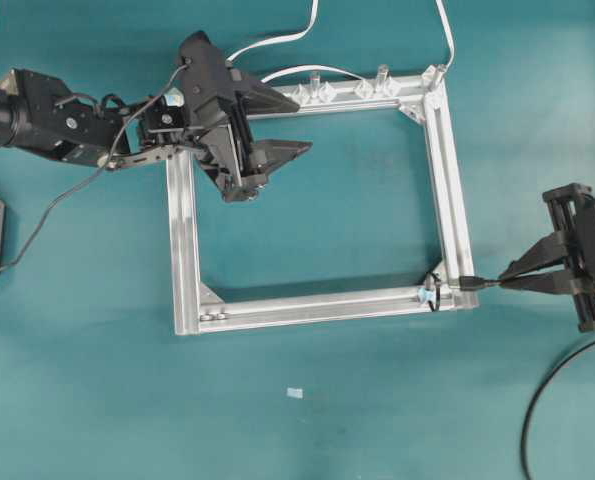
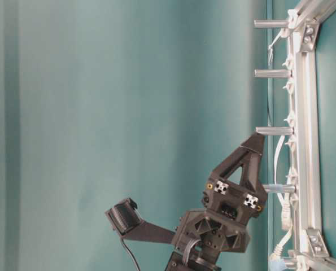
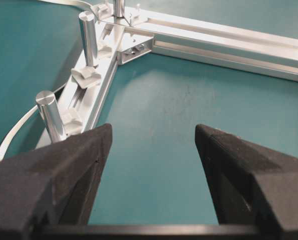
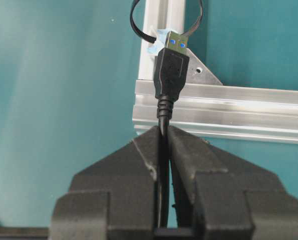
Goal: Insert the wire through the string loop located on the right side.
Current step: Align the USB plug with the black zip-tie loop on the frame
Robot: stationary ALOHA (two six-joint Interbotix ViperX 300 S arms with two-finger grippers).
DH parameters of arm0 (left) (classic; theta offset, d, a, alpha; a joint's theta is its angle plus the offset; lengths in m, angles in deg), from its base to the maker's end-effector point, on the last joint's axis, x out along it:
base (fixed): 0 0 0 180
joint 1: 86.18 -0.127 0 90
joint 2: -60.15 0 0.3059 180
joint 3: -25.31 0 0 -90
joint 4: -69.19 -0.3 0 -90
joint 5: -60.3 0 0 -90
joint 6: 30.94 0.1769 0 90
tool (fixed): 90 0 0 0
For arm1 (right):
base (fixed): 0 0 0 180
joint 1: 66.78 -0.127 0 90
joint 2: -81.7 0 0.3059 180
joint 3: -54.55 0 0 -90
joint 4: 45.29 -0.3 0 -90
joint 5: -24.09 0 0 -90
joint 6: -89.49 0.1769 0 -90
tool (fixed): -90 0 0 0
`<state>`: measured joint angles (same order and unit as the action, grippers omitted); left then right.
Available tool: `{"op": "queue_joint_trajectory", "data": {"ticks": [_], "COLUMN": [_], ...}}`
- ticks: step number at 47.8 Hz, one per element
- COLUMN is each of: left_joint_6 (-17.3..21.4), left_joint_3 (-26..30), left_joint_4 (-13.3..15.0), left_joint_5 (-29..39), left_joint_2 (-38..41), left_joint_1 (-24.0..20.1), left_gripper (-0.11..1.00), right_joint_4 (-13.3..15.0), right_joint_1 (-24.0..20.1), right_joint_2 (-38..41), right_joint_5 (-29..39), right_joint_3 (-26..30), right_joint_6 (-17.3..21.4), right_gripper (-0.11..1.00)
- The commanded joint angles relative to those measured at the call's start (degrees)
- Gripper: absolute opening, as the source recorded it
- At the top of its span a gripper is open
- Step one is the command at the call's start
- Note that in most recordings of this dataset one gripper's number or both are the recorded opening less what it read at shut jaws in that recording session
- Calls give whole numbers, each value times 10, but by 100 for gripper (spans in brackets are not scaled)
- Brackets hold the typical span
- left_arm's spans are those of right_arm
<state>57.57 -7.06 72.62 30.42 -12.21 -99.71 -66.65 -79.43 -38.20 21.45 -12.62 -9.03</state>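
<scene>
The wire's black-and-silver plug (image 4: pixel 171 70) points at the string loop (image 4: pixel 138 26) on the silver frame (image 4: pixel 239 107). Its silver tip sits at the loop's lower edge, by the light-blue mark (image 4: pixel 158 42). My right gripper (image 4: pixel 164 131) is shut on the wire just behind the plug. In the overhead view the right gripper (image 1: pixel 497 283) holds the plug (image 1: pixel 467 283) beside the loop (image 1: pixel 432 287) at the frame's lower right corner. The wire (image 1: pixel 547 390) trails off to the lower right. My left gripper (image 1: pixel 277 172) hovers open and holding nothing over the frame's upper left part.
Upright silver posts (image 3: pixel 87 32) and clear clips (image 3: pixel 86 76) line the frame's far rail, with white cables (image 1: pixel 277 45) leading away from it. A small white scrap (image 1: pixel 295 392) lies on the teal table below the frame. The left gripper (image 3: pixel 153 131) looks down on bare teal surface inside the frame.
</scene>
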Motion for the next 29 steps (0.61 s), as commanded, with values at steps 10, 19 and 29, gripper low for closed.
{"op": "queue_joint_trajectory", "data": {"ticks": [10,19,29], "left_joint_6": [-4,-4,-4], "left_joint_3": [11,11,11], "left_joint_4": [1,1,1], "left_joint_5": [-2,-2,-2], "left_joint_2": [-7,-7,-7], "left_joint_1": [-4,-4,-4], "left_gripper": [72,72,72], "right_joint_4": [2,1,1], "right_joint_1": [-9,-11,-19], "right_joint_2": [2,14,74], "right_joint_5": [-2,-3,-9], "right_joint_3": [17,26,54], "right_joint_6": [2,2,2], "right_gripper": [7,7,7]}}
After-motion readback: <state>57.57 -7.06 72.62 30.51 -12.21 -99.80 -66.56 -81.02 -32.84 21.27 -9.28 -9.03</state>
